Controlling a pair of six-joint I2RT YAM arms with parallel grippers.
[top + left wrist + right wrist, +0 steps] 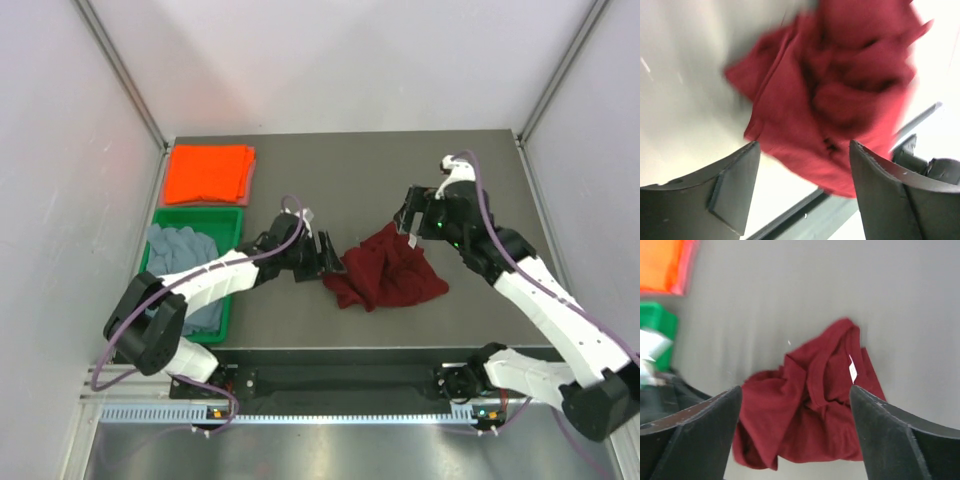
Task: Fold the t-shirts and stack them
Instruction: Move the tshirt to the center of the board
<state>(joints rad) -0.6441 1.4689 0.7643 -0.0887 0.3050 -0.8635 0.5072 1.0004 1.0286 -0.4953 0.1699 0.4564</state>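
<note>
The dark maroon t-shirt [385, 268] lies crumpled in the middle of the table; it also shows in the left wrist view [840, 95] and the right wrist view [815, 405], collar and white label up. My left gripper [328, 258] is open and empty at its left edge. My right gripper [410, 222] is open and empty above its far edge. The bright orange t-shirt [207, 172] lies folded at the back left. The grey-blue t-shirt [185, 262] lies bunched in the green tray [225, 213].
The green tray stands at the left, under my left arm. The table's front edge [350, 352] is near the maroon shirt. Grey walls close the left, right and back.
</note>
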